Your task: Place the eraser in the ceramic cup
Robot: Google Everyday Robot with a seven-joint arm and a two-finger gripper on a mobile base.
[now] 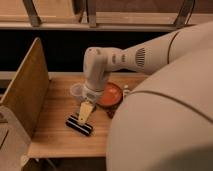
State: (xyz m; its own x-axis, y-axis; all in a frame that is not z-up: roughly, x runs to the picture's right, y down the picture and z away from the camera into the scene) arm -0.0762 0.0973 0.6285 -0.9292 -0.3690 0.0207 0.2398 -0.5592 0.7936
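Observation:
The eraser (79, 125) is a black block with pale stripes lying on the wooden table (55, 135), near its front. My gripper (85, 116) hangs from the white arm (97, 65) and points down, right over the eraser's right end, high above its top. A small white object (126, 91), perhaps the ceramic cup, peeks out at the right behind the orange bowl; most of it is hidden by my arm's shell.
An orange bowl (110, 94) sits just right of the gripper. A clear plastic cup (77, 90) stands behind it to the left. A wooden side panel (27, 85) rises along the table's left edge. My large white body shell (165, 125) covers the right side.

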